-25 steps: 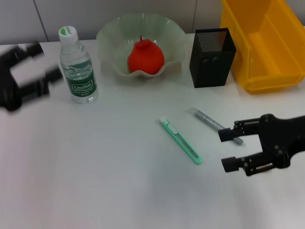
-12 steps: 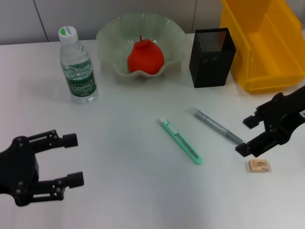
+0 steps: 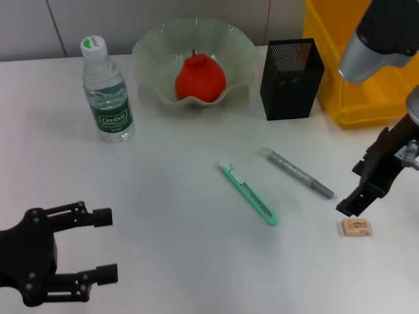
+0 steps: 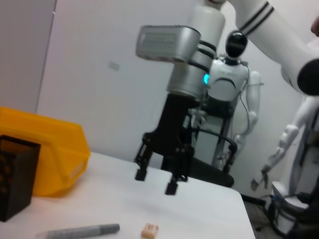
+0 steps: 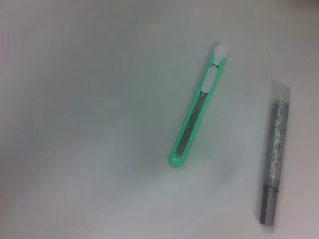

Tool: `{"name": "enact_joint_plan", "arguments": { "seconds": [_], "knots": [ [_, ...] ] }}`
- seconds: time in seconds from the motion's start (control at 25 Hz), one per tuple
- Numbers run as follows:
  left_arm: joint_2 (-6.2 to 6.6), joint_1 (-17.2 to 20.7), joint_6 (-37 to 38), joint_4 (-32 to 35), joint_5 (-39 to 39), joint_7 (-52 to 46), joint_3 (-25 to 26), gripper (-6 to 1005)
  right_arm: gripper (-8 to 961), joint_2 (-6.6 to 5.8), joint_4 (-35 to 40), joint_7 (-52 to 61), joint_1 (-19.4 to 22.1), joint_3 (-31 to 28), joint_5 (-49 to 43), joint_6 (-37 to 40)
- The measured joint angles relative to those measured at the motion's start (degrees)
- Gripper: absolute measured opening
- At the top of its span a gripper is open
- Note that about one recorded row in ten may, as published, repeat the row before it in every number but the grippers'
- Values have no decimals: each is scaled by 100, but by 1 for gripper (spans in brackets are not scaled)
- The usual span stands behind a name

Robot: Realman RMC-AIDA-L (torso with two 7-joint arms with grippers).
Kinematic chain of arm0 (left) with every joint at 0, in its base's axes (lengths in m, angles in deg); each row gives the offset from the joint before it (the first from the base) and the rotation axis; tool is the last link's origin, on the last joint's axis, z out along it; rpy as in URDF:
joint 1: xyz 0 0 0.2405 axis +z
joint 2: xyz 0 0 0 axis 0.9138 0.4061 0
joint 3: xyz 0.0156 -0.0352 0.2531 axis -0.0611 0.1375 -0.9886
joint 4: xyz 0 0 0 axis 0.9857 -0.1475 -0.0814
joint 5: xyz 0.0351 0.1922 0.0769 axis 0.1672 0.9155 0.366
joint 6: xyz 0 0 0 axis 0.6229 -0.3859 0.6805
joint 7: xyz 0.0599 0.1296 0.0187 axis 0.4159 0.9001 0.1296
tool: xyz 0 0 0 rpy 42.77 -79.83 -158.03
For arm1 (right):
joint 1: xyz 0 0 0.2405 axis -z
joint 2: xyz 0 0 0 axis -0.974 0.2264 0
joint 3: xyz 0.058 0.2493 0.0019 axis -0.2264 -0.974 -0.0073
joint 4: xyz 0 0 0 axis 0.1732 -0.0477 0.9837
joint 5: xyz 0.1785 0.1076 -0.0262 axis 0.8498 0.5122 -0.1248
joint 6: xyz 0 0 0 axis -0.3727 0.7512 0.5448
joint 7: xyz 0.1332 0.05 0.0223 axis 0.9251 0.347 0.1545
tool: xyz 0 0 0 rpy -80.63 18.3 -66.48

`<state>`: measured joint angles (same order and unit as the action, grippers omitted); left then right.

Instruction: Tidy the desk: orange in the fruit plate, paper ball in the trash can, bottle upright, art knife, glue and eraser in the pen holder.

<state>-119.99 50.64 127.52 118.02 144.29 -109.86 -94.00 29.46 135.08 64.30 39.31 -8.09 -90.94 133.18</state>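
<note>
A white bench seen from above, described from the robot's left to its right. At the near left corner the left gripper hangs over bare bench with its two black fingers spread wide apart and nothing between them. Toward the back left a clear water bottle with a green and white cap stands upright. Just right of it, at the back, sits a pale green wavy-edged fruit plate with the orange resting in its middle. Nearer the front, in the centre of the bench, the green art knife lies flat, angled from back left to front right. Just to its right, apart from it, the grey glue stick lies flat at a similar angle. Behind these two stands a black mesh pen holder, upright, just right of the plate. Behind and to the right of the holder is a yellow bin, the trash can. At the right edge the right gripper hangs above the bench, fingers pointing down and spread apart, holding nothing; one fingertip is well above the small tan eraser, which lies flat on the bench near the glue's front end, not touching it. The right wrist camera looks straight down on the knife and glue lying side by side, apart. No paper ball is in sight.
</note>
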Motion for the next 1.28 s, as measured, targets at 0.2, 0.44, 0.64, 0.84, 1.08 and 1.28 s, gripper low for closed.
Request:
{"name": "enact_joint_plan", "arguments": {
  "seconds": [0.2, 0.44, 0.64, 0.84, 1.08, 1.28],
  "knots": [
    [-48, -17, 30, -2, 268, 230, 6, 814, 805, -1, -367, 219, -213, 7, -19, -278],
    [-64, -1, 29, -70, 312, 415, -26, 815, 805, -4, -1560, 591, -868, 27, -33, -831],
    [-114, -5, 8, -71, 612, 491, 11, 815, 805, -3, -2952, 933, -1642, 77, -79, -1513],
    [-166, -31, 6, -74, 874, 646, 10, 814, 804, 29, -3886, 1171, -2154, 89, -90, -2253],
    [-201, -27, 25, -79, 895, 806, -26, 814, 804, 69, -4666, 1523, -2557, 290, -14, -2891],
    [-247, -57, 15, -79, 1029, 850, -41, 815, 804, 78, -5185, 1583, -2747, 359, 352, -3279]
  ]
}}
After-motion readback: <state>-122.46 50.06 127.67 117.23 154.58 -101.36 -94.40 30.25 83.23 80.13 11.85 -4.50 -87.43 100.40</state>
